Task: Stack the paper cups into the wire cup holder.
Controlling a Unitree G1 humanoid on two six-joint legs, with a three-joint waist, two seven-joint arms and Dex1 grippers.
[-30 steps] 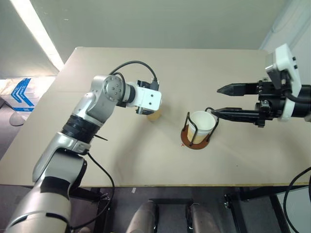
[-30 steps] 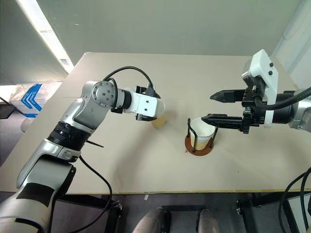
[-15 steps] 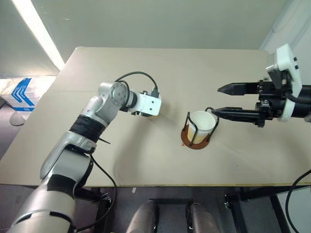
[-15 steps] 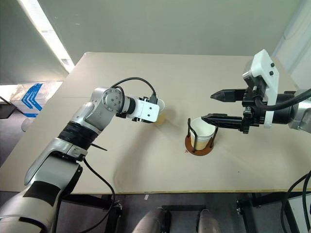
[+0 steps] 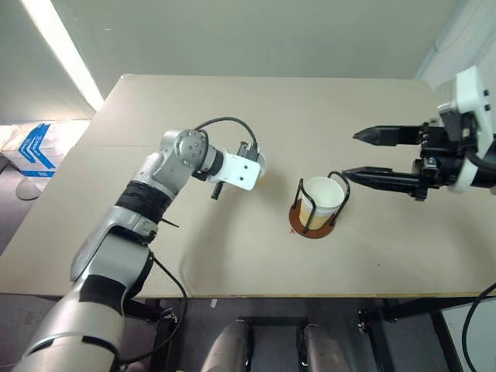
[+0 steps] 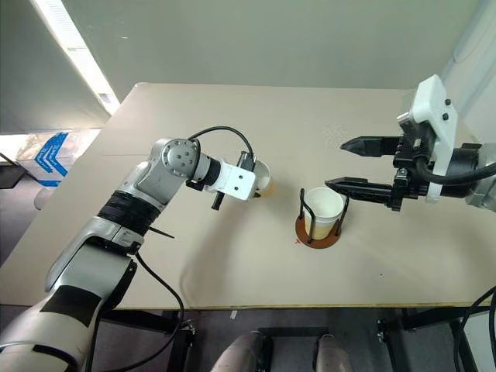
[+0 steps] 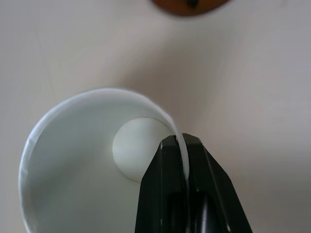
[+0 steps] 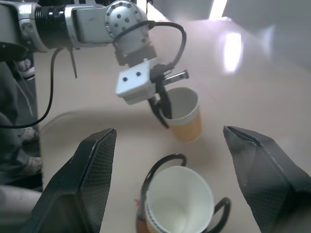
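Tan paper cup [image 8: 183, 114], white inside, upright, rim pinched by closed left tool [image 7: 181, 145]. Left arm angled downward. Right tool [image 5: 363, 157] open, level, beside wire cup holder [image 5: 314, 221].

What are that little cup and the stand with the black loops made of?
The cup in the left gripper looks like thin paper: matte white inside, tan outside, its rim flexing between the fingers. The stand seems to have thin black wire loops, likely metal, on a reddish-brown disc that could be wood or plastic.
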